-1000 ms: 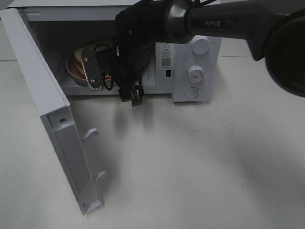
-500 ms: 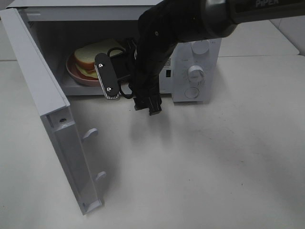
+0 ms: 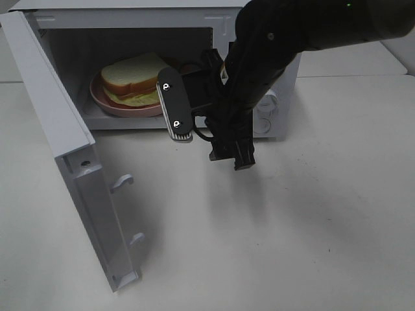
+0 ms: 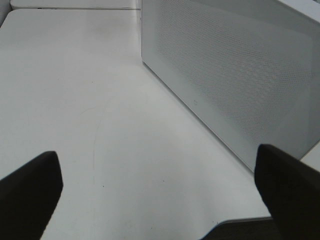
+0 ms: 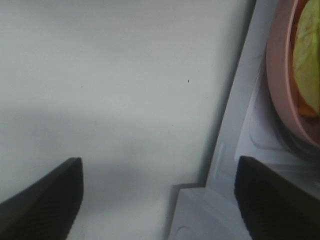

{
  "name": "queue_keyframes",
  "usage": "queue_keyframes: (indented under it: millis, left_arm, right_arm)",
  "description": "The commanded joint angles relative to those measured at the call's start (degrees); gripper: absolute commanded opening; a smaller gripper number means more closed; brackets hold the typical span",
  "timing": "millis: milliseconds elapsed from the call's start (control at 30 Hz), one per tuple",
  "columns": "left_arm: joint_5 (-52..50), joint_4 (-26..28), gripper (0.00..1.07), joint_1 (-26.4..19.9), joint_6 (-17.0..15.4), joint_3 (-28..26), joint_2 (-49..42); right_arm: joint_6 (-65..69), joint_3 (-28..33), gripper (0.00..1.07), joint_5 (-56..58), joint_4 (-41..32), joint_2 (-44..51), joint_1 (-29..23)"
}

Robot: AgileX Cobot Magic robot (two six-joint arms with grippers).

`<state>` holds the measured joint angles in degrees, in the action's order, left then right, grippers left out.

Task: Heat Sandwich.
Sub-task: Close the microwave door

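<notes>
The sandwich (image 3: pixel 133 79), white bread with a yellow-green filling, lies on a round pink plate (image 3: pixel 123 107) inside the open microwave (image 3: pixel 130 19). My right gripper (image 3: pixel 183 129) hangs just in front of the microwave's opening, to the right of the plate, open and empty. In the right wrist view its fingers (image 5: pixel 45 197) stand wide apart over the table, with the plate's rim (image 5: pixel 280 75) and the filling (image 5: pixel 307 60) at the edge. My left gripper (image 4: pixel 160 200) is open and empty beside the microwave's open door. It does not show in the high view.
The microwave door (image 3: pixel 65 149) stands swung out to the left, with two latch hooks (image 3: pixel 122 183) on its edge. My right arm (image 3: pixel 272 58) covers the control panel. White table (image 3: pixel 292 246) lies in front.
My right arm has drawn back out of the microwave's mouth and moved right. The sandwich and plate, partly covered before, now show more and stay inside.
</notes>
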<state>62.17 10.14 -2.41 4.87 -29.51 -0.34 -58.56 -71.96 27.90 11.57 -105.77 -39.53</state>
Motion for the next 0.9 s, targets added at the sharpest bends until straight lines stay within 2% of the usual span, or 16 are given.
queue_keyframes:
  millis: [33, 167, 333, 567, 833, 900]
  left_arm:
    - [-0.57, 0.34, 0.98, 0.11, 0.00, 0.06, -0.86]
    - [-0.57, 0.34, 0.98, 0.11, 0.00, 0.06, -0.86]
    - [-0.57, 0.34, 0.98, 0.11, 0.00, 0.06, -0.86]
    - [-0.57, 0.34, 0.98, 0.11, 0.00, 0.06, -0.86]
    - [-0.57, 0.34, 0.98, 0.11, 0.00, 0.06, -0.86]
    - [-0.57, 0.34, 0.98, 0.11, 0.00, 0.06, -0.86]
  right_arm:
    - [4.64, 2.46, 0.76, 0.52, -0.17, 2.69, 0.00]
    - [9.74, 7.85, 0.76, 0.52, -0.11, 7.45, 0.00]
    - [13.12, 11.86, 0.76, 0.52, -0.17, 11.57, 0.00]
    - [24.64, 19.71, 0.76, 1.95, -0.17, 20.28, 0.00]
    - [36.73, 22.06, 0.76, 7.16, -0.34, 27.73, -0.06]
    - [43.20, 22.06, 0.76, 10.08, -1.32, 30.25, -0.06]
